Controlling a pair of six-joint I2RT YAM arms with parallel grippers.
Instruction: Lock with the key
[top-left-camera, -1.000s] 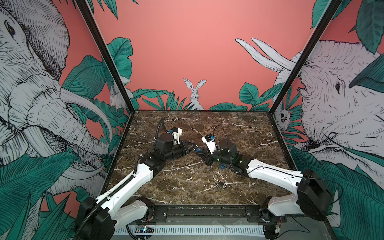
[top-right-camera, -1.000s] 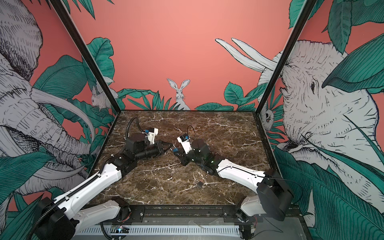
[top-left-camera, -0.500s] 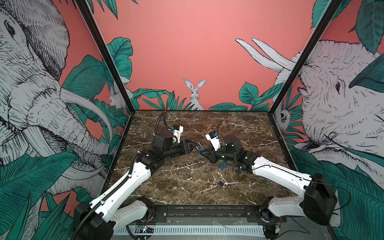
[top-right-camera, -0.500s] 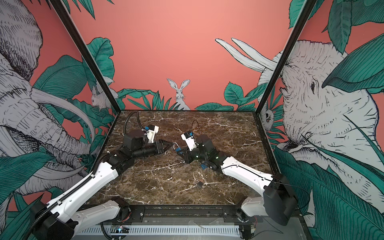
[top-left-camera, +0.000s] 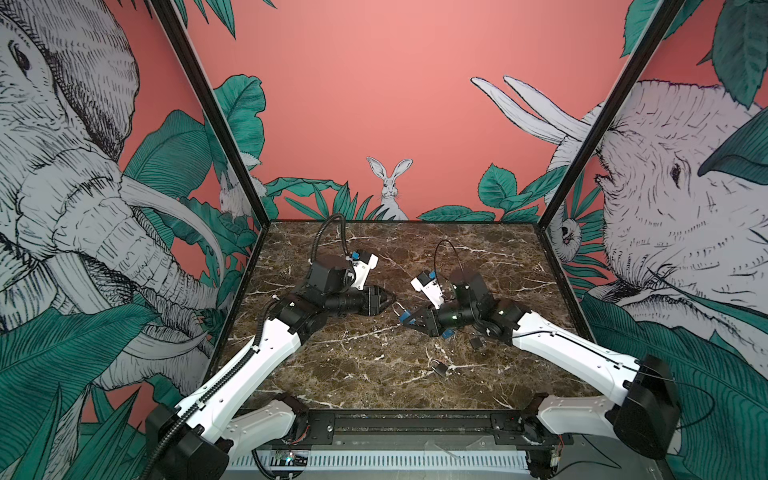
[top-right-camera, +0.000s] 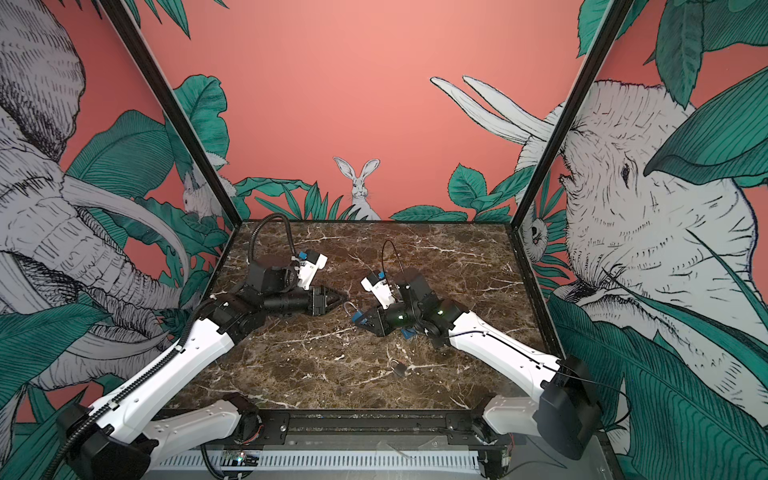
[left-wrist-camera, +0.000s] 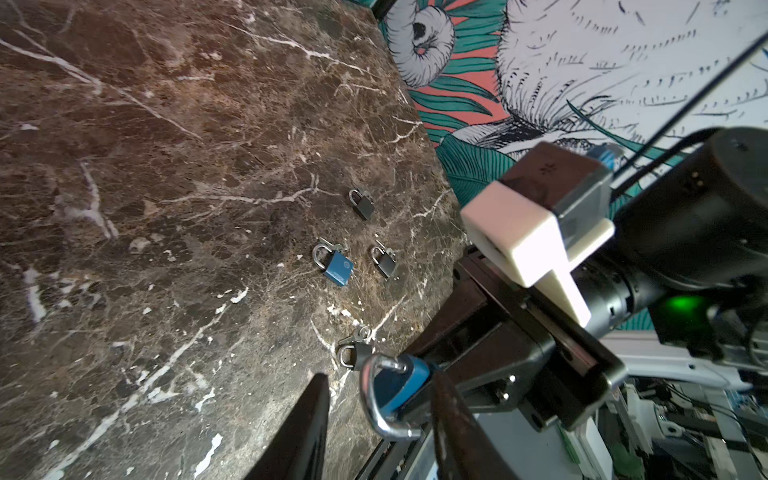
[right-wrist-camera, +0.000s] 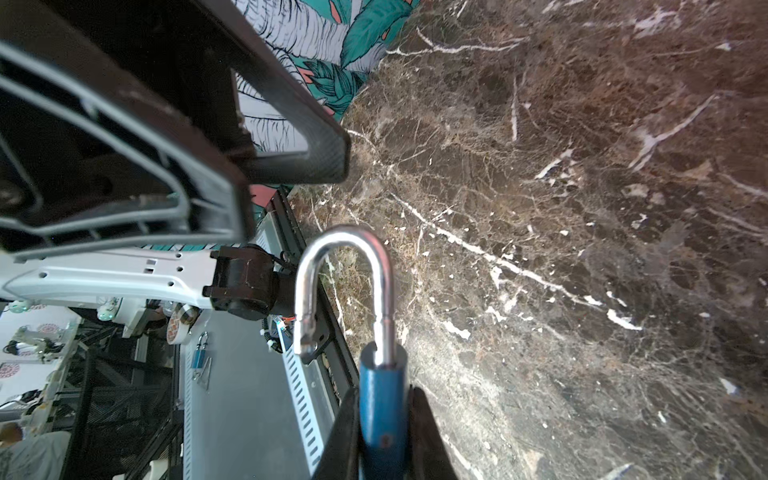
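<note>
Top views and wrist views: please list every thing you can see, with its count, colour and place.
Held padlock: one, blue, silver shackle open, in the right jaws.
Loose blue padlock: one, on the table.
Black padlocks: three, on the table, by the right arm.
Key: maybe one, silver, by a black padlock; unclear.
Table: one, brown marble.
Walls: three, pink, with elephants, rabbit, leaves.
Left arm: one, white and black; left jaws open, empty.
Right arm: one, white and black; right jaws shut on the held padlock.
</note>
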